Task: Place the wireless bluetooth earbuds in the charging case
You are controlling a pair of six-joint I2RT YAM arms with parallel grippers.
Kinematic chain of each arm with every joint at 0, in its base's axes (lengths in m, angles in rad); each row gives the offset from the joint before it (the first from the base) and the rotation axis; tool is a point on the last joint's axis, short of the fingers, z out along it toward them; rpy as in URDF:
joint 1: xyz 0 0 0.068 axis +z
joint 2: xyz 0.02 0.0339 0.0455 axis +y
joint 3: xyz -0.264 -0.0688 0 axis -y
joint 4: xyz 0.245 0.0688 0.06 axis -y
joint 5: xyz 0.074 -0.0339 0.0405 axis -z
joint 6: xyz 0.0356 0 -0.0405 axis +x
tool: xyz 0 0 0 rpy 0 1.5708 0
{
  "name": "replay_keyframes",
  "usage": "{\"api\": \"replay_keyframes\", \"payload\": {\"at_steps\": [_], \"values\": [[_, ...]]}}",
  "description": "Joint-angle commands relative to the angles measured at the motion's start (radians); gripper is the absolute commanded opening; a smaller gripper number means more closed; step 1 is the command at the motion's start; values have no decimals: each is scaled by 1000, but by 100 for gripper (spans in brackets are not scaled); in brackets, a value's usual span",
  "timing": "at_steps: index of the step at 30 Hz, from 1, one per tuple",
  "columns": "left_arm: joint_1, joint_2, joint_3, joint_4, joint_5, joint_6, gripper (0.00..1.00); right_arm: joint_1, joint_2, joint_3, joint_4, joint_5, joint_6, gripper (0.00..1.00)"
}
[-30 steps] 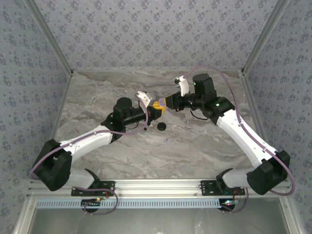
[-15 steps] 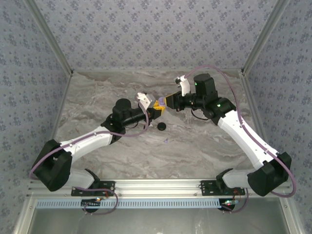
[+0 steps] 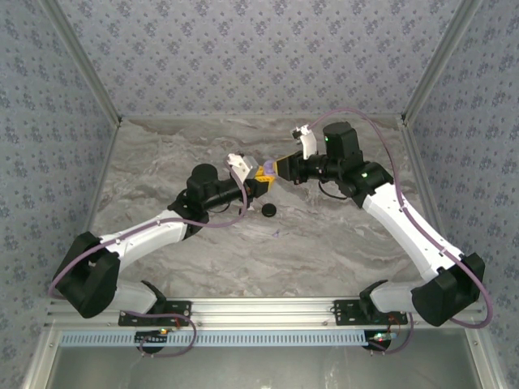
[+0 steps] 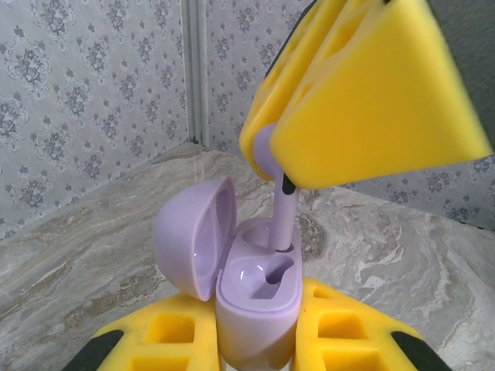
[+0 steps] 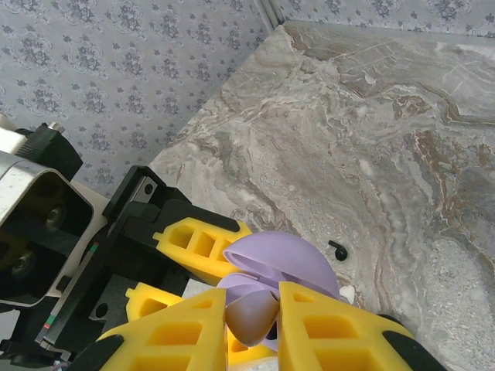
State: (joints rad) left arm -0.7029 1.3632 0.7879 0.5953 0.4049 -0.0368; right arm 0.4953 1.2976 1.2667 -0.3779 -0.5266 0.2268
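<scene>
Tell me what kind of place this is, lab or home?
Most likely a purpose-built robot test booth, not a home: patterned wall panels box in a marble-look tabletop, and an aluminium rail at its near edge carries the left arm and right arm.

You see glossy, smooth lilac plastic on the charging case (image 4: 259,297) and the earbud (image 4: 283,220); the yellow fingers (image 4: 371,93) look matt, the marbled table (image 4: 100,255) smooth.
</scene>
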Motion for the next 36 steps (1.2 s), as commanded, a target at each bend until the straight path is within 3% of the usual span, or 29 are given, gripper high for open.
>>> {"api": "replay_keyframes", "payload": {"at_steps": [1, 36], "values": [[-7, -30, 4, 60, 25, -9, 14, -6, -13, -6, 7, 4, -9, 22], [-6, -26, 19, 46, 6, -20, 14, -2, 27, 4, -33, -21, -21, 23]]}}
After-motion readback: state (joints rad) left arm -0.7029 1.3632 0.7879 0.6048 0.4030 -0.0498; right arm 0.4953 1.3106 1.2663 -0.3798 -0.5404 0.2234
